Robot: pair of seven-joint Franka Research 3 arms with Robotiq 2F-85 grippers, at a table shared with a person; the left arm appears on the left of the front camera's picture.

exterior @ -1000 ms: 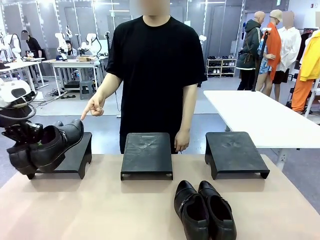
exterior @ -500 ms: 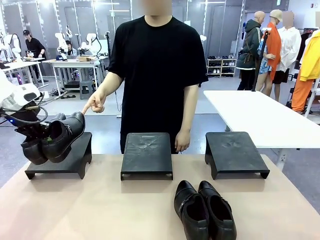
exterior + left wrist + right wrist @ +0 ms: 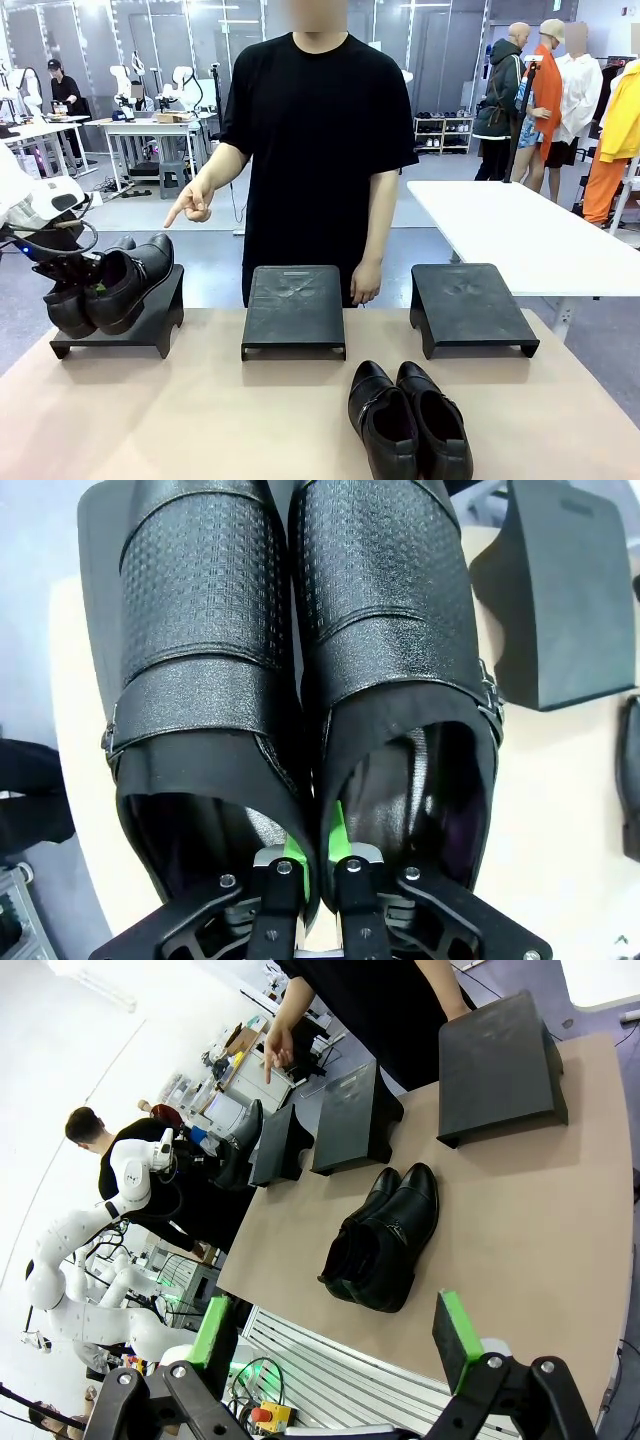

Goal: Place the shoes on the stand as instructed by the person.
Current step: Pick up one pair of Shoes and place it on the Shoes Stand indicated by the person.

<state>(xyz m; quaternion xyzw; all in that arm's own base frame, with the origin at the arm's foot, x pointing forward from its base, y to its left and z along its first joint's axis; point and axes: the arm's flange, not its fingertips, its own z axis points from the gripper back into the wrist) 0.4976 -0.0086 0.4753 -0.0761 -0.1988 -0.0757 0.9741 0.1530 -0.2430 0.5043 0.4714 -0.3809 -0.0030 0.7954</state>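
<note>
Across the tan worktop (image 3: 200, 420), the left end effector (image 3: 318, 840) is pinching one pair of black dress shoes (image 3: 115, 285) by their inner walls, tilted over the left stand (image 3: 150, 322) at which the person's hand (image 3: 190, 208) is pointing, seemingly not yet released, while the second pair (image 3: 408, 420) is lying near the front edge and the right end effector (image 3: 333, 1332) is hanging wide open, gripping nothing.
</note>
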